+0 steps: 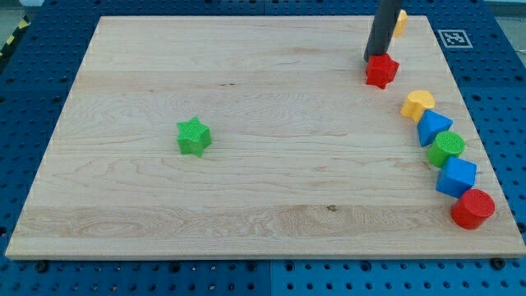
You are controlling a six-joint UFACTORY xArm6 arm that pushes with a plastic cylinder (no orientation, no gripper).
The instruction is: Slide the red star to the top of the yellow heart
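Note:
The red star [381,71] lies near the view's top right of the wooden board. The yellow heart [417,104] lies below and to the right of it, a short gap apart. My tip [371,58] rests at the red star's upper left edge, touching it or nearly so. The dark rod rises from there toward the view's top.
A chain of blocks runs down the right edge below the heart: a blue triangle [432,127], a green round block [446,148], a blue cube [456,177], a red cylinder [472,208]. A yellow block [399,20] sits behind the rod. A green star [194,136] lies left of centre.

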